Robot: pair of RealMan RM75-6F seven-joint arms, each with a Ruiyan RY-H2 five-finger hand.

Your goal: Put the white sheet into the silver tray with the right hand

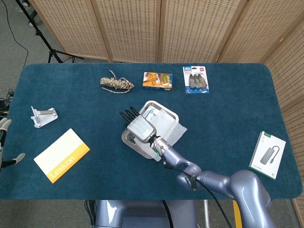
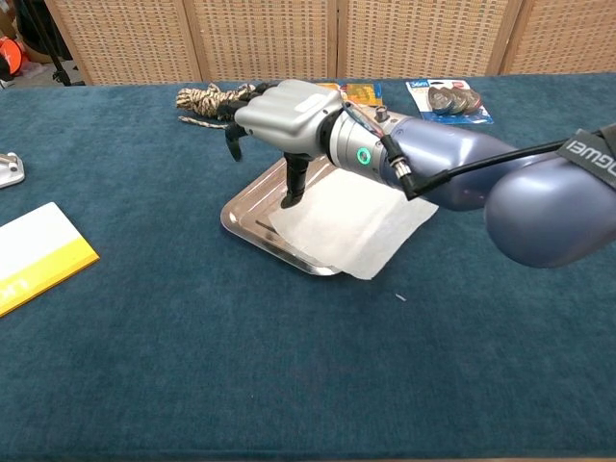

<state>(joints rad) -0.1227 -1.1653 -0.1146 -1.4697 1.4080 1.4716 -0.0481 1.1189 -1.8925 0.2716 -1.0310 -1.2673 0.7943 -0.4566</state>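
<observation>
The white sheet (image 2: pixel 351 226) is a thin, matte, roughly square piece of paper or tissue. It lies in the silver tray (image 2: pixel 252 226), with its near and right edges draped over the tray rim onto the table (image 2: pixel 192 356). The tray is a shallow rectangular metal pan with rounded corners and a polished, reflective surface.

The right hand (image 2: pixel 279 120) has a smooth grey casing and black fingers (image 2: pixel 294 183). It hangs above the tray, palm down, fingers spread and holding nothing. One black finger points down toward the far left corner of the sheet; whether it touches cannot be determined.

The left hand (image 1: pixel 4 142) shows only partly at the left edge of the head view; it is wide open and holding nothing.

The table is covered in dark teal, felt-like cloth. On it lie a coil of braided rope (image 1: pixel 116 83), a white and yellow booklet (image 1: pixel 61 155) and a white boxed adapter (image 1: pixel 267 155).
</observation>
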